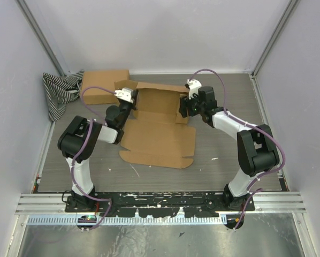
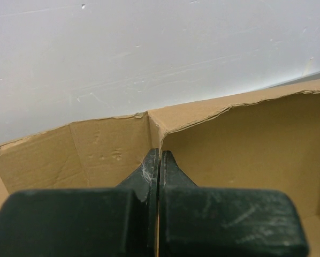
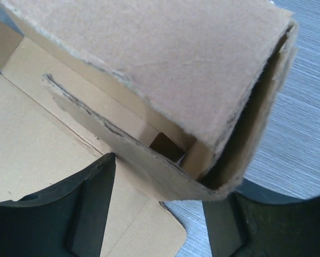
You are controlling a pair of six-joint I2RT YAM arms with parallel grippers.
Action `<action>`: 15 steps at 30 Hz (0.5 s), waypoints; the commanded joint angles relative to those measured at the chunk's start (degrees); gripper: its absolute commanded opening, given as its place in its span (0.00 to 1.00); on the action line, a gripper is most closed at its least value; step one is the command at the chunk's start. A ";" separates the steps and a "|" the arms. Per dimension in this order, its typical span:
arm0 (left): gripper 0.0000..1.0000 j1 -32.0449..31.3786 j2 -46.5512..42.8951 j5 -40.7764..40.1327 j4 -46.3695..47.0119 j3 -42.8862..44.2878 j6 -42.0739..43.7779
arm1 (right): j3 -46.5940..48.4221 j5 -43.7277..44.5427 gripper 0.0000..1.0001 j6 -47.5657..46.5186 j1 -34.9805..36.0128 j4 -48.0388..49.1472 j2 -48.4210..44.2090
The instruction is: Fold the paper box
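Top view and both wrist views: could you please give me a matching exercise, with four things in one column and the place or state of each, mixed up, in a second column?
1. striped cloth
2. closed cardboard box
3. left fingers
4. right fingers

A. apart, on either side of the right wall of the paper box
B. in the far left corner
C. shut on the left wall of the paper box
D. just right of the cloth

Pairs: 1-B, 2-D, 3-C, 4-A
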 commanded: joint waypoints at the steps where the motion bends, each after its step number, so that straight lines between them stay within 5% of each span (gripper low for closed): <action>1: 0.00 -0.50 -2.40 0.67 2.63 -1.05 1.05 | 0.92 1.02 0.60 2.12 0.12 5.06 -1.85; 3: 0.00 -0.60 -2.33 0.50 2.67 -0.80 1.02 | 1.58 0.91 0.51 2.63 0.19 4.75 -1.23; 15: 0.00 -2.91 -1.83 -1.78 2.63 -0.71 2.82 | -3.53 9.30 0.36 2.84 2.13 12.34 -2.33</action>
